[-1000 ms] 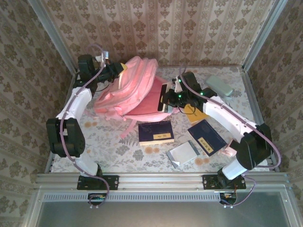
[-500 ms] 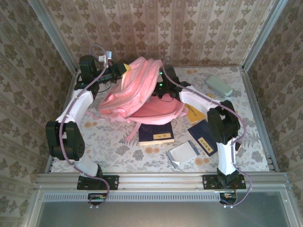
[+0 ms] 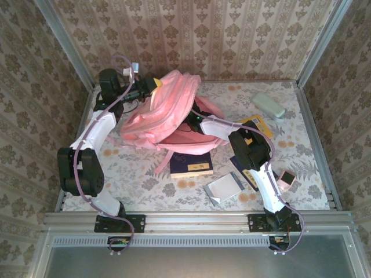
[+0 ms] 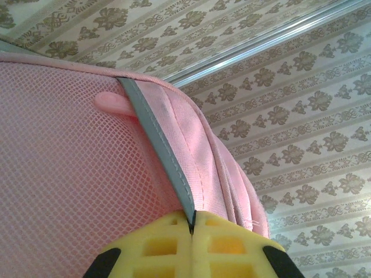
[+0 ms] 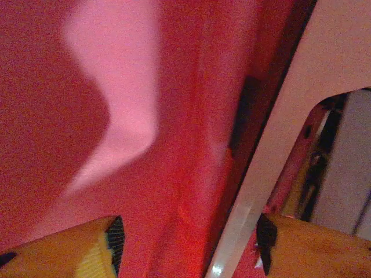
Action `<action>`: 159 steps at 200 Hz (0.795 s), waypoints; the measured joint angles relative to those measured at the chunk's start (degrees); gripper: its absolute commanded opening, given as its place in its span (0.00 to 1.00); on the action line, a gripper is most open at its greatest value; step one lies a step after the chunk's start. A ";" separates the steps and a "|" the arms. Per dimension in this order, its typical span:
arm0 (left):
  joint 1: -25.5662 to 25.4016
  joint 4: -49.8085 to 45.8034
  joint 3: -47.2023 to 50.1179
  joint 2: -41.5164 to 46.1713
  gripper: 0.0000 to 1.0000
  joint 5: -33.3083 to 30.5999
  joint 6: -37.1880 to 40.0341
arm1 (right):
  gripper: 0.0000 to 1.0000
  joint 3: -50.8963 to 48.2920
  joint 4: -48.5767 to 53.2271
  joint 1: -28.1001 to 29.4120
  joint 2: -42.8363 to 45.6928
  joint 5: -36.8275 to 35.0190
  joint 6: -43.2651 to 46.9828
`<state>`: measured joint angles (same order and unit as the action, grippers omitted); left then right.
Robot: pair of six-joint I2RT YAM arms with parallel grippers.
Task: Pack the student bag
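Okay, left gripper point(image 4: 191, 225) is pinching the student bag point(image 3: 168, 107) rim; right gripper point(image 5: 185, 249) is sitting open inside. Lift mouth high, back out straight.

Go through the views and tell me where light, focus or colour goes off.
Top external: even soft light, sharp all over, faint shadow under the student bag. Left wrist: crisp on the bag's pink mesh, wallpaper behind slightly soft. Right wrist: dim, heavy red cast, blurred throughout, one bright pink patch, a small glint low on the pale strip.
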<state>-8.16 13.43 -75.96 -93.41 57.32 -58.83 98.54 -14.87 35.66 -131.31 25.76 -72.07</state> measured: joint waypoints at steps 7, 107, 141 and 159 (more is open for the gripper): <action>0.04 0.26 0.20 0.00 0.00 0.04 -0.20 | 0.70 0.04 0.02 0.04 0.09 -0.02 0.28; 4.07 4.31 2.01 -0.42 0.00 0.02 -2.97 | 0.69 -0.70 15.37 -0.92 7.10 -1.11 12.52; 4.70 4.66 2.73 -0.39 0.00 -0.17 -2.95 | 0.69 -10.69 15.32 -1.75 16.50 -2.29 17.25; 4.79 4.59 3.17 -0.39 0.00 -0.57 -2.91 | 0.71 -14.49 15.56 -3.26 21.94 -3.26 19.58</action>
<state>-3.38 18.02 -72.79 -93.80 56.75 -61.73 84.05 0.69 32.40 -109.36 22.50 -52.49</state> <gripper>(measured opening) 0.052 0.695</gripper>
